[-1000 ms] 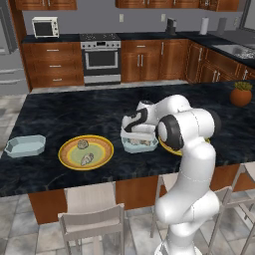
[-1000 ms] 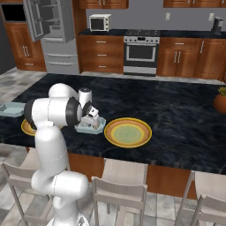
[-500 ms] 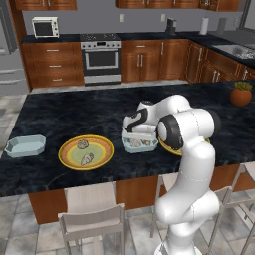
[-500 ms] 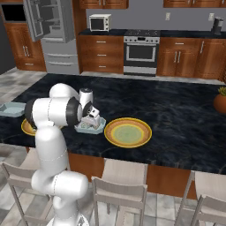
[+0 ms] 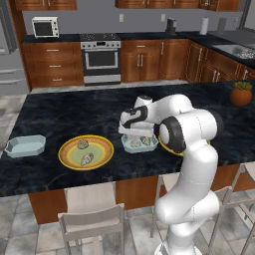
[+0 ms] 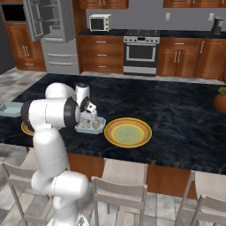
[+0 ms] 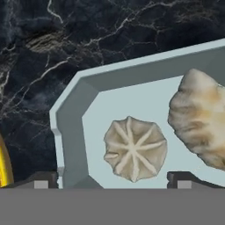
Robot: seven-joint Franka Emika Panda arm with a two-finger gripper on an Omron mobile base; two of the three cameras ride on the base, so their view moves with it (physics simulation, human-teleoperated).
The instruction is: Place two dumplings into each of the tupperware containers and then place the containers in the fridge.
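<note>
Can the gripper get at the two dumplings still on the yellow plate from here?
Probably yes: the gripper is open and empty, and both dumplings lie uncovered on the plate, with bare counter between.

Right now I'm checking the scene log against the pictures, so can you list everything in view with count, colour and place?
dumplings: four, beige-grey; two in the near container, two on the left plate
tupperware containers: two, pale blue; one under the hand, one empty at the counter's left end
plates: two, yellow with orange rims; one left of the near container, one right of it
fridge: one, grey, door open, back left
oven: one, steel, back wall
microwave: one, white, back counter
potted plant: one, orange pot, counter's right end
stools: pale, at the counter's near side
hand: one, open, over the near container
</note>
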